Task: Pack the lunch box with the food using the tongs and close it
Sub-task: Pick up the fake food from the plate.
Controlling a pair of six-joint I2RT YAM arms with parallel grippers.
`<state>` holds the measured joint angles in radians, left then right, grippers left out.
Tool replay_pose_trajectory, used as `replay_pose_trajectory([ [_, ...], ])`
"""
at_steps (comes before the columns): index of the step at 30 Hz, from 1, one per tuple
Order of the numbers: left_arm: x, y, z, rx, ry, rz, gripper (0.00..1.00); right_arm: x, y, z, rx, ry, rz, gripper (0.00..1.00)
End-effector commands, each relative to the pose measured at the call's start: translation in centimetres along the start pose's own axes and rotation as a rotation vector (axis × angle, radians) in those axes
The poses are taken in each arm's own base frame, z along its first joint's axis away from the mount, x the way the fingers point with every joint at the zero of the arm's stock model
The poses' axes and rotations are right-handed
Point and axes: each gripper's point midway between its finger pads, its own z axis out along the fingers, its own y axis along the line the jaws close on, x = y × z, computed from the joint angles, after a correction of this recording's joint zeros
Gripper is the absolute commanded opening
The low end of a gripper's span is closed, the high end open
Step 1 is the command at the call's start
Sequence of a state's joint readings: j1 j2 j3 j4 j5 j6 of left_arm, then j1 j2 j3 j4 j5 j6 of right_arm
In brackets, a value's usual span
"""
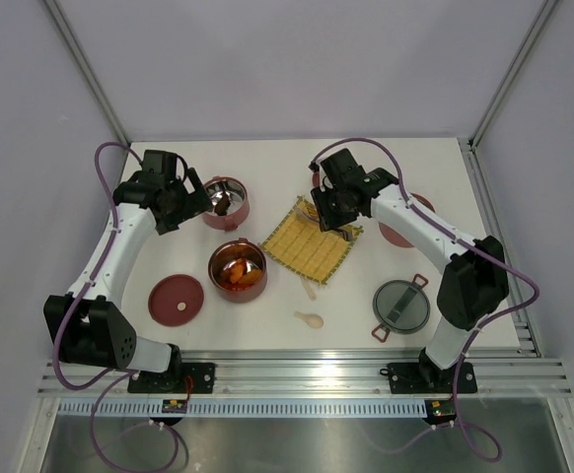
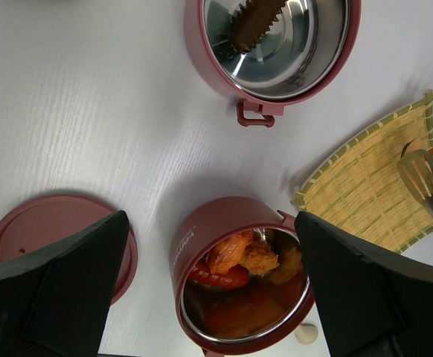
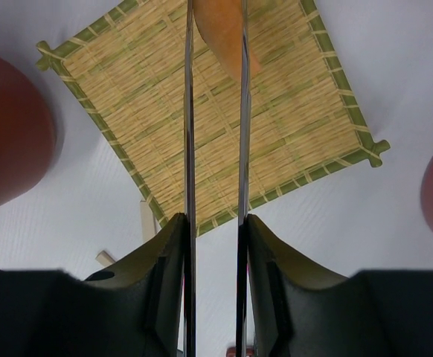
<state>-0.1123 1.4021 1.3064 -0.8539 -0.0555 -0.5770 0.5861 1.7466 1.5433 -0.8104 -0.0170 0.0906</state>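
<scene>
We see a white table [image 1: 267, 166] enclosed by plain pale walls [image 1: 287, 59], with slim metal posts [image 1: 88, 69] rising from its far corners and a slotted aluminium rail [image 1: 307, 374] along its near edge

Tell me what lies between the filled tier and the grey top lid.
Top view: a small cream spoon and a thin cream stick, by the near corner of the yellow woven mat, lie between the filled tier and grey top lid.

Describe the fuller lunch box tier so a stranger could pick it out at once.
Find the yellow woven mat at the centre of the table. Left of it stand two round dark-red tiers; take the nearer tier, beside the flat red lid. It is heaped with orange and red food; the farther tier holds one brown piece.
</scene>
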Motion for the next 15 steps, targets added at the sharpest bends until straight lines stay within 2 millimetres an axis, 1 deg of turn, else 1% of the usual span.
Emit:
replay_pose_trajectory([
  [1,-1.7,-0.9,-1.4,0.039,-0.062,-0.006,0.99,-2.2,0.1,-2.8,-0.003,-0.102,0.012,0.24],
  [8,-1.8,-0.9,-1.3,0.04,-0.064,-0.008,0.99,-2.6,0.3,-3.8,-0.014,-0.125,0.022,0.23],
  [12,-1.8,-0.7,-1.4,0.033,-0.066,-0.006,0.99,-3.7,1.6,-4.8,-0.073,-0.151,0.036,0.23],
  [13,-1.7,-0.7,-1.5,0.028,-0.066,-0.005,0.99,-4.4,2.0,-5.1,-0.09,-0.169,0.036,0.23],
  [15,-1.8,-0.5,-1.7,0.021,-0.07,-0.004,0.99,-5.0,2.9,-5.2,-0.119,-0.176,0.029,0.23],
])
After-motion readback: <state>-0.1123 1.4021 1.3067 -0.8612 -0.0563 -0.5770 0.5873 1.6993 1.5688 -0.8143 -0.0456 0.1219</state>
